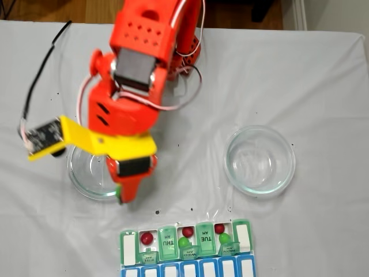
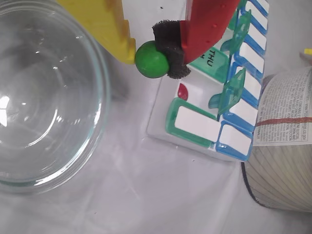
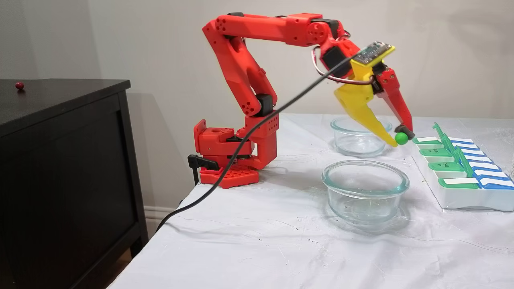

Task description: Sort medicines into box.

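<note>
My gripper (image 2: pixel 150 54) is shut on a green medicine ball (image 2: pixel 152 60), pinched between the yellow finger (image 2: pixel 114 29) and the red finger's black foam pad. In a fixed view the gripper (image 3: pixel 400 136) holds the ball (image 3: pixel 401 138) in the air just short of the box (image 3: pixel 461 198). From above, the gripper (image 1: pixel 122 193) hangs over the near rim of the left glass dish, up and left of the box (image 1: pixel 128 245). Three open compartments hold dark red medicines (image 1: pixel 147 237); two of them also hold a green one (image 1: pixel 184 243). Green lids stand up.
Two round clear glass dishes stand on the white cloth, one (image 1: pixel 81 173) partly under the gripper, one (image 1: pixel 259 160) to the right. A paper-labelled container (image 2: pixel 287 146) stands beside the box. A dark cabinet (image 3: pixel 60 120) with one red ball (image 3: pixel 19 85) on top flanks the table.
</note>
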Tool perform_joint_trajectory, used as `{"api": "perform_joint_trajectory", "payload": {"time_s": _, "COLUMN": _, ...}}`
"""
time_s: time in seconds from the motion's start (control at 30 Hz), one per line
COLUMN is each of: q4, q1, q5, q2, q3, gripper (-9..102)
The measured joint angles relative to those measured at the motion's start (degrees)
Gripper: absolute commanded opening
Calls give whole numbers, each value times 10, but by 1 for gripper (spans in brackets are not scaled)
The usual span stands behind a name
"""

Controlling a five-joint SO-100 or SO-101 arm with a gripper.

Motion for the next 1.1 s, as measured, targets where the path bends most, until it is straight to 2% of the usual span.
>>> {"api": "perform_joint_trajectory", "payload": {"time_s": 0.17, "q4": -25, "q1": -32, "q5": 46, "q2": -62, "q3": -31, "gripper": 0}}
{"api": "perform_joint_trajectory", "payload": {"time_s": 0.47, "q4": -55, "q1": -39, "q5": 68, "q2": -195, "q3": -122, "gripper": 0}}
{"api": "perform_joint_trajectory", "payload": {"time_s": 1.1, "q4": -85, "q1": -65, "q5": 77, "q2": -292, "q3": -176, "gripper": 0}}
